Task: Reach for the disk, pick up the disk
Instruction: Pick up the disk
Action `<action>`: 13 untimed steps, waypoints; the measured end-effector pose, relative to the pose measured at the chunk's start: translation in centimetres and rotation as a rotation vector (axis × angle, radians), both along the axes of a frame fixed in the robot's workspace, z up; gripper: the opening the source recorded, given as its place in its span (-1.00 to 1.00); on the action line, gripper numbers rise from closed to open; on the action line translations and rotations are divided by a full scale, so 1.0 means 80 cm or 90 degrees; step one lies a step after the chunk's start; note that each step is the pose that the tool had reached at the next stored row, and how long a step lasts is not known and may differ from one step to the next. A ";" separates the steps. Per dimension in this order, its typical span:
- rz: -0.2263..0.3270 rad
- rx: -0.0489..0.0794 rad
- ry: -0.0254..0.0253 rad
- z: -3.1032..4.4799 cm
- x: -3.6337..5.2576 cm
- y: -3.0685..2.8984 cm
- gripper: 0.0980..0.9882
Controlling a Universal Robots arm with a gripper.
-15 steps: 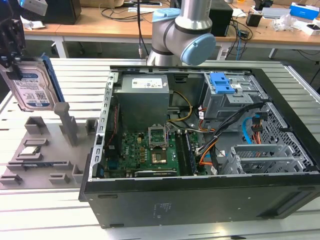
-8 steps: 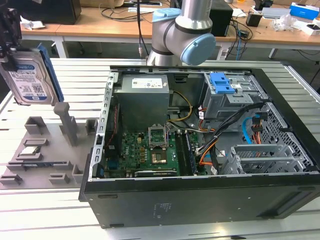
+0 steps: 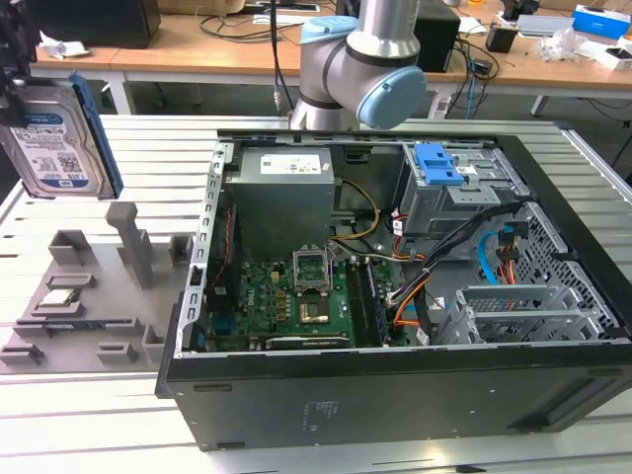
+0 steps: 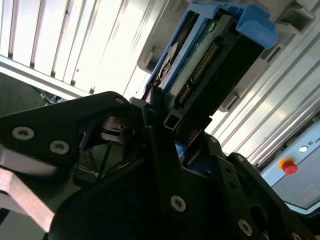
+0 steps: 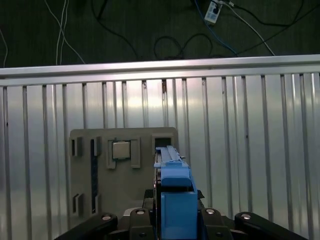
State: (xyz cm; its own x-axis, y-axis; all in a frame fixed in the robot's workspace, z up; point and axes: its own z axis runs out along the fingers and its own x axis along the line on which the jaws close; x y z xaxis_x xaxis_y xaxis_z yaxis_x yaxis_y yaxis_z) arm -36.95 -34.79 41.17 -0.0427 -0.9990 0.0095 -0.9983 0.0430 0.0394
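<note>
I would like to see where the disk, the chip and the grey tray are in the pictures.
disk (image 3: 49,143), exterior view, on its blue-and-white label.
chip (image 5: 120,149), first wrist view, on its silver top.
tray (image 5: 87,134), first wrist view, on a bare grey corner.

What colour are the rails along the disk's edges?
Blue. The disk shows them best in the first wrist view.

The arm (image 3: 357,59) is built of smooth silver-grey cylindrical housings, with round pale-blue caps (image 3: 391,95) closing its joints. The gripper (image 4: 172,125) is matt black throughout. It is made of flat, angular linkage plates (image 4: 65,130) with rounded corners, pinned by bright silver screw heads (image 4: 177,202) in shallow round recesses. In the first wrist view its black links (image 5: 260,225) carry matching silver screws (image 5: 103,218).
</note>
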 end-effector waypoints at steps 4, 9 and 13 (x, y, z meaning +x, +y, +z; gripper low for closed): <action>0.000 0.000 0.0001 0.0126 0.000 0.0001 -0.40; 0.000 0.000 0.0003 0.0304 0.001 0.0002 -0.40; 0.000 0.000 0.0006 0.0561 0.002 0.0004 -0.40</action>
